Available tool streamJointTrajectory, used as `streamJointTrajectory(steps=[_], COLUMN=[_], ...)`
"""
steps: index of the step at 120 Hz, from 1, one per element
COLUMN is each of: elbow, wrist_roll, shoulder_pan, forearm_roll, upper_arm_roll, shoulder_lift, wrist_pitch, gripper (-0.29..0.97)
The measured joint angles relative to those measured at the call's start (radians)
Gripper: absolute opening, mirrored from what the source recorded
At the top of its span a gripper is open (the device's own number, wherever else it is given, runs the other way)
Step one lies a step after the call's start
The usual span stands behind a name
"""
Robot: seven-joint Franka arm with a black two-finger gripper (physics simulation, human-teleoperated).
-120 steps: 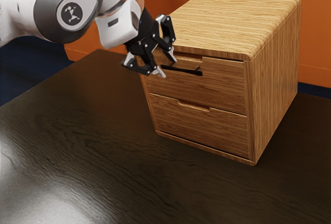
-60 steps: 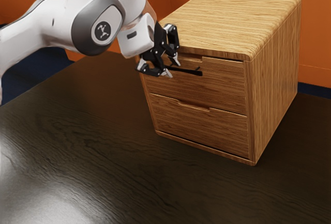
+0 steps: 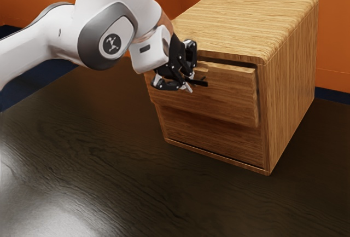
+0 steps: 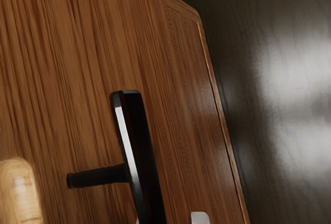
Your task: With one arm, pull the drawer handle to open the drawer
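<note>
Drawer juts partly out of the cabinet — gripper clenched on its black handle

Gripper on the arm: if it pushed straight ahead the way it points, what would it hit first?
Likely the top drawer's wooden front, just behind the black handle that the gripper grips.

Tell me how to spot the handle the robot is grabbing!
Find the wooden cabinet on the dark table; it has two drawers. The top drawer sticks out a little, and on its front is the black handle, clamped in the pincer. It's the only thin black bar; the lower drawer has just a wooden groove.
</note>
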Motion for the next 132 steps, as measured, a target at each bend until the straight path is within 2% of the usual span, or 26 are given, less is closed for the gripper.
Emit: streamJointTrajectory(steps=[24, 38, 43, 48, 59, 66, 101, 132], elbow=[-0.174, -0.283, -0.303, -0.312, -0.318, -0.319, -0.320, -0.376], wrist_roll=[0.007, 0.012, 0.013, 0.014, 0.015, 0.015, 0.017, 0.017], shoulder_pan=[-0.024, 0.000, 0.002, 0.000, -0.006, -0.012, -0.003, -0.059], forearm_roll=[0.015, 0.027, 0.035, 0.042, 0.047, 0.048, 0.031, 0.029], upper_arm_roll=[0.008, 0.016, 0.016, 0.016, 0.012, 0.010, 0.000, 0.000], shoulder_lift=[-0.167, -0.273, -0.293, -0.302, -0.306, -0.305, -0.299, -0.363], wrist_pitch=[0.030, 0.047, 0.049, 0.048, 0.055, 0.061, 0.075, 0.077], gripper=[-0.09, -0.11, -0.03, 0.05, -0.07, -0.09, -0.11, -0.10])
